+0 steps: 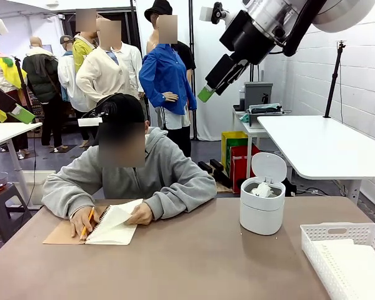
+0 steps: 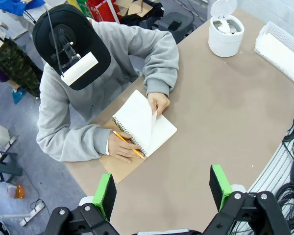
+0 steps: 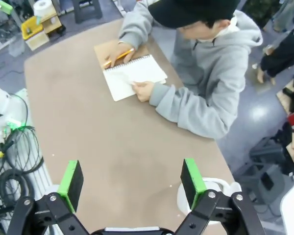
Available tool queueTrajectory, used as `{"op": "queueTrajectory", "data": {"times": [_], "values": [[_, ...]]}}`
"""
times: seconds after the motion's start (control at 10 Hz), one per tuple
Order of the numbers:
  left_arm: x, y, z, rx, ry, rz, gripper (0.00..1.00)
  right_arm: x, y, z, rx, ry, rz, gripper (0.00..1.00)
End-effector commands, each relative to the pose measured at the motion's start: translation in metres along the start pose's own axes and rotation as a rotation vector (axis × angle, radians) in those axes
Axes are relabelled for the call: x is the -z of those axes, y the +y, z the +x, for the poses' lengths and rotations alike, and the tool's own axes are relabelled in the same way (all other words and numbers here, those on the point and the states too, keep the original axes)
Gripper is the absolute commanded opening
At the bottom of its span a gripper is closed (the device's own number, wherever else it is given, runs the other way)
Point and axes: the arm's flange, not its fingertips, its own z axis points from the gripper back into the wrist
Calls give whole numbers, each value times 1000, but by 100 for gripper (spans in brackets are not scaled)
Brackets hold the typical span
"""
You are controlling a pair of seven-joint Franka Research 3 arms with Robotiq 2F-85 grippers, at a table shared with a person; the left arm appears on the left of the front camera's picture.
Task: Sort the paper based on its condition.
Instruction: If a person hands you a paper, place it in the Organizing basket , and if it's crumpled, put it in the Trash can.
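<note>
Across the table a person bends over a spiral notebook (image 1: pixel 115 230), lifting one white paper page (image 2: pixel 143 116) with one hand and holding a pencil (image 2: pixel 128 144) in the other. A crumpled white paper wad (image 1: pixel 262 189) lies in the small white bin (image 1: pixel 261 215), whose lid stands up. Smooth white sheets (image 1: pixel 356 265) lie in the white basket (image 1: pixel 315 247). My left gripper (image 2: pixel 162 191) hangs open high above the near table edge, holding nothing. My right gripper (image 3: pixel 132 182) is also open and empty, raised well above the table; in the front view the right gripper (image 1: pixel 207 90) is at the upper right.
The brown table (image 1: pixel 194 262) is bare between the notebook and the bin (image 2: pixel 225 34). The basket (image 2: pixel 280 49) sits at the table's right end. Cables (image 3: pixel 12 161) hang off the near side. A second white table (image 1: pixel 325 140) stands behind on the right.
</note>
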Motion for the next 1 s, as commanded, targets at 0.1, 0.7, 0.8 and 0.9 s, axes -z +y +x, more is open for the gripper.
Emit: {"op": "queueTrajectory", "data": {"times": [0.1,0.7,0.8,0.9], "values": [[0,1,-1,-3,-1,0,100,8,10,-21,47,-16,-19,100],[0,1,-1,-3,-1,0,100,4,12,-27,43,16,-9,100],[0,1,-1,-3,-1,0,100,4,12,-27,43,16,-9,100],[0,1,-1,-3,-1,0,100,4,12,-27,43,16,-9,100]]}}
